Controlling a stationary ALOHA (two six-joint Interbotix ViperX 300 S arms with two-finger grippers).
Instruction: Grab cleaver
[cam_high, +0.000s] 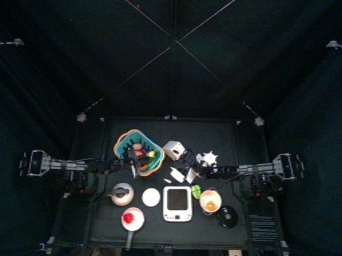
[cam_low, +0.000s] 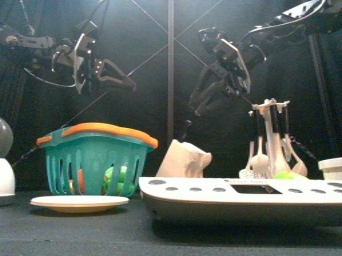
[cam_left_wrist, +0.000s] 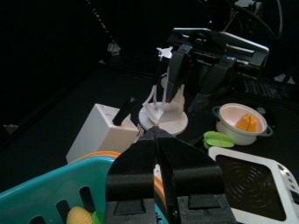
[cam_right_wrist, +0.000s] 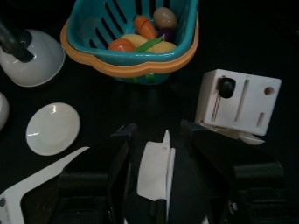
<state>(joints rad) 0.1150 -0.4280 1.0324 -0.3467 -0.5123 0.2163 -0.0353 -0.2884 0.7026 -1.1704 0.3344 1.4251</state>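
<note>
A small black table inside black curtains is crowded with kitchen things. Both robot arms hang raised above them. The right gripper is spread wide. A pale shape shows in the gap between its jaws, and it is the white cleaver. The left gripper has its jaws pressed together and holds nothing. Another knife shows only as a black handle (its blade is hidden) standing in a slot of the white knife block, apart from both grippers. The block sits near the middle of the table, just beside a teal basket with an orange rim that holds toy vegetables. At the front lie a white plate and a white toy cooktop. Behind the cooktop on the right is a rack of hanging utensils.
</note>
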